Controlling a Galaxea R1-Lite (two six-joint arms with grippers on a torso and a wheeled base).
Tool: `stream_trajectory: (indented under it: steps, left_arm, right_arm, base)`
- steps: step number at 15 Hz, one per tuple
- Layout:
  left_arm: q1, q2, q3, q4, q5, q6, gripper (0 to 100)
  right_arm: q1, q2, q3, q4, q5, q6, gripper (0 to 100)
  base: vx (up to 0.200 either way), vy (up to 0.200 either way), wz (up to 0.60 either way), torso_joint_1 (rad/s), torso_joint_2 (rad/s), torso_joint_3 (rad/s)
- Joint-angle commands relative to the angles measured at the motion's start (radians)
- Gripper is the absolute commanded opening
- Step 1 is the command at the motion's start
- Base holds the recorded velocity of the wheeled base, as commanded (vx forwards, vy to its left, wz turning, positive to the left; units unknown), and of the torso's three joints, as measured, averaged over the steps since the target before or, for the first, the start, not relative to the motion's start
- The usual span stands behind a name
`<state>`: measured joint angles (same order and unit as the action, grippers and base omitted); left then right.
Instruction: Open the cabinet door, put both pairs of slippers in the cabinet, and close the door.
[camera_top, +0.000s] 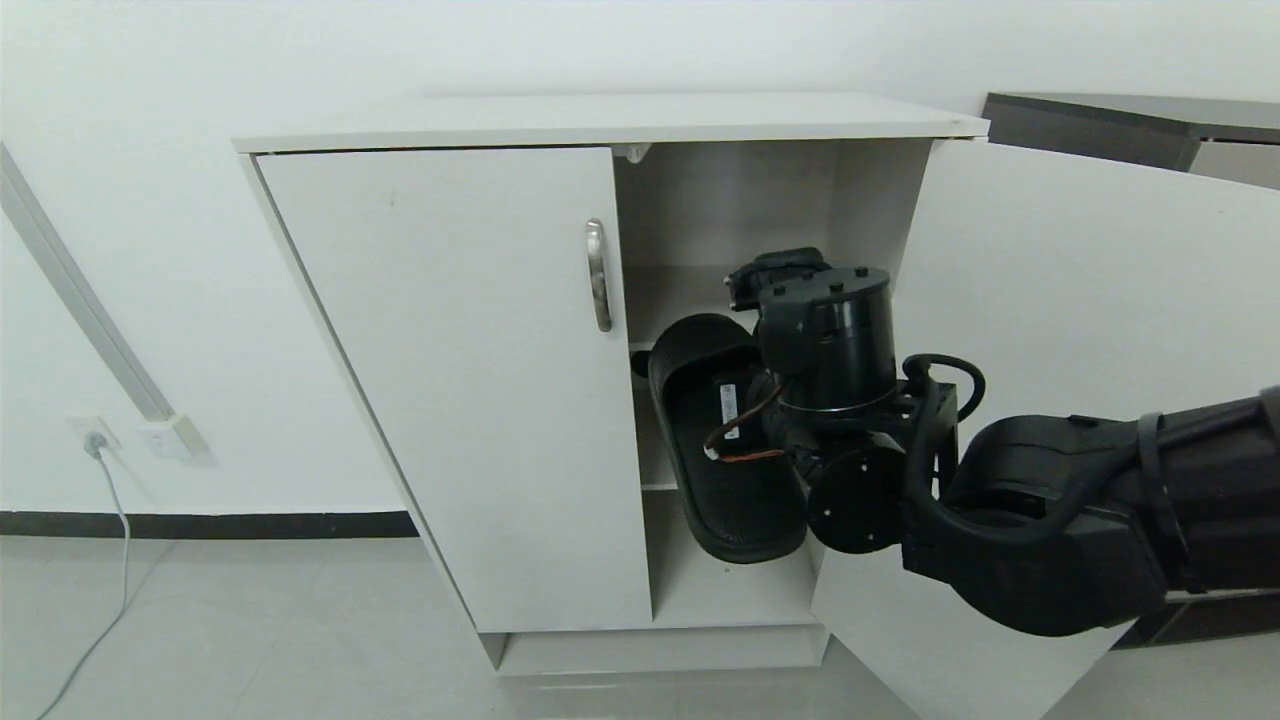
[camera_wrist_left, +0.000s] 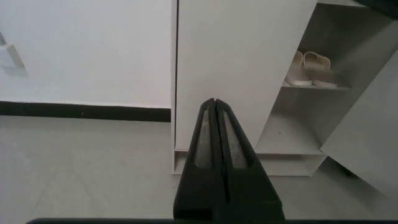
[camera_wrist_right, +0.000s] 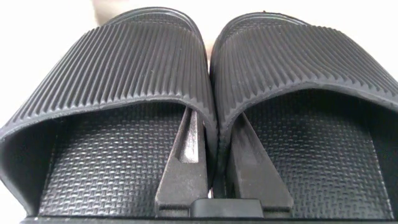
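My right claw (camera_wrist_right: 216, 124) is pinching the pair of black slippers (camera_top: 730, 440). One finger sits under each ribbed strap, and the two inner sides of the slippers are squeezed together between my fingers (camera_wrist_right: 186, 155). The two slippers sit side by side in my grip.

The black slippers are in the open right half of the white cabinet (camera_top: 610, 115), in front of the middle shelf (camera_wrist_left: 311, 86). Their bumpy soles face out. Their long way runs almost straight up and down, with the top end leaning a little toward the closed left door (camera_top: 450, 380). The bottom end hangs above the cabinet's bottom board. I cannot tell which end is the toe.

The right door (camera_top: 1080, 280) is swung wide open. The left door has a silver handle (camera_top: 597, 275).

A pair of pale slippers (camera_wrist_left: 311, 67) lies flat on the middle shelf, side by side, long way going from front to back.

My left claw (camera_wrist_left: 215, 109) is pressed together and holds nothing. It is low over the grey floor (camera_top: 250, 640), pointing at the cabinet.
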<state>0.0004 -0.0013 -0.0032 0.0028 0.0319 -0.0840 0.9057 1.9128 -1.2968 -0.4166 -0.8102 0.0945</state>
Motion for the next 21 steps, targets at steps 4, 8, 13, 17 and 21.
stream_trajectory:
  steps: [4,8,13,17,21]
  left_arm:
    - [0.001,0.001,0.0,0.0,0.0,0.0,0]
    - [0.0,0.001,0.0,0.0,0.0,0.0,0]
    - [0.001,0.001,0.0,0.0,0.0,0.007,0]
    - [0.001,0.001,0.0,0.0,-0.001,0.007,0]
    - [0.0,0.001,0.0,0.0,-0.001,0.007,0]
  right_arm:
    - [-0.001,-0.001,-0.045,0.119,-0.003,0.1,0]
    - [-0.007,-0.004,-0.079,0.194,-0.001,0.153,0]
    - [-0.015,-0.004,-0.076,0.193,0.002,0.16,0]
    - [-0.016,-0.004,-0.075,0.193,0.005,0.166,0]
    - [-0.016,0.003,-0.073,0.191,0.005,0.169,0]
  base:
    - [0.0,0.0,0.0,0.0,0.0,0.0]
    - [0.0,0.0,0.0,0.0,0.0,0.0]
    - [0.12,0.0,0.0,-0.001,0.0,0.0]
    - [0.2,0.0,0.0,0.004,0.0,0.001]
    - [0.2,0.0,0.0,0.004,0.0,0.004]
